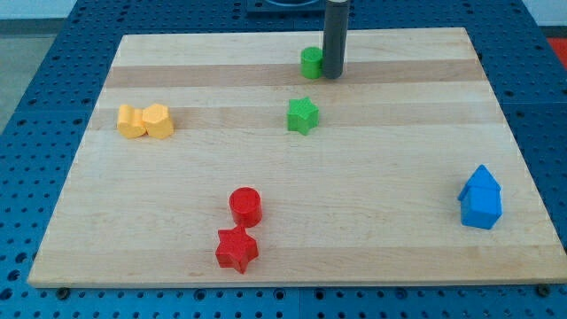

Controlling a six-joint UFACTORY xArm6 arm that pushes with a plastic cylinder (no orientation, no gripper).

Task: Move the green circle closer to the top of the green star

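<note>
No claw on this rig, just a rod. My tip [332, 76] sits touching the green circle [311, 62] on its right side. Circle is above the green star [302, 115], apart from it. Risk: pushing from here shoves the circle leftward along the tabletop [399, 177], not down toward the star.

The pale wooden plank surface [390, 177] carries small plastic blocks. A green circle [311, 62] lies near the view's top, a green star [302, 115] below it. Two yellow blocks [145, 121] touch at the view's left. A red circle [245, 206] sits just above a red star [236, 249]. Two blue blocks [481, 198] touch at the right.
</note>
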